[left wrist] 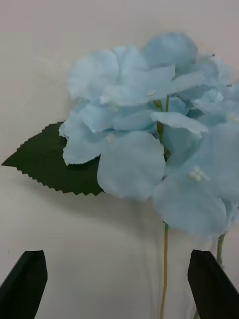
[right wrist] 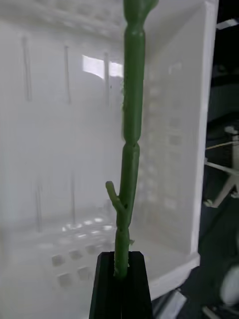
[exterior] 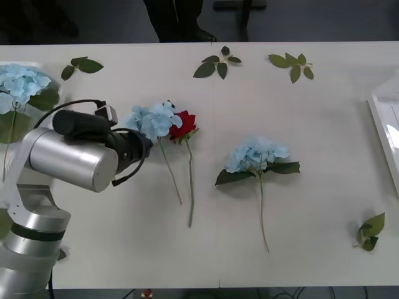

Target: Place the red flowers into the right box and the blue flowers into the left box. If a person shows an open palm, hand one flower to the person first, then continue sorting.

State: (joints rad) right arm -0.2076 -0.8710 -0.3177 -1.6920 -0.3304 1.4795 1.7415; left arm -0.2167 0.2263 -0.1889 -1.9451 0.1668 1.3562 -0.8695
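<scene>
My left gripper (left wrist: 119,291) is open, its black fingers (left wrist: 22,284) spread just short of a blue flower (left wrist: 144,134) lying on the table. In the front view the same left gripper (exterior: 138,144) sits beside that blue flower (exterior: 153,120), whose head touches a red flower (exterior: 184,124). Another blue flower (exterior: 255,156) lies mid-table, and a third (exterior: 22,81) rests in the left box (exterior: 47,68). My right gripper (right wrist: 122,279) is shut on a thick green stem (right wrist: 130,149) held above the right box (right wrist: 50,149); the stem's head is cut off by the frame.
Loose leaf sprigs lie at the far edge (exterior: 218,64) (exterior: 292,63) (exterior: 81,65) and near the front right (exterior: 371,232). The right box's rim (exterior: 381,134) shows at the table's right edge. A person's dark legs (exterior: 177,18) stand behind the table.
</scene>
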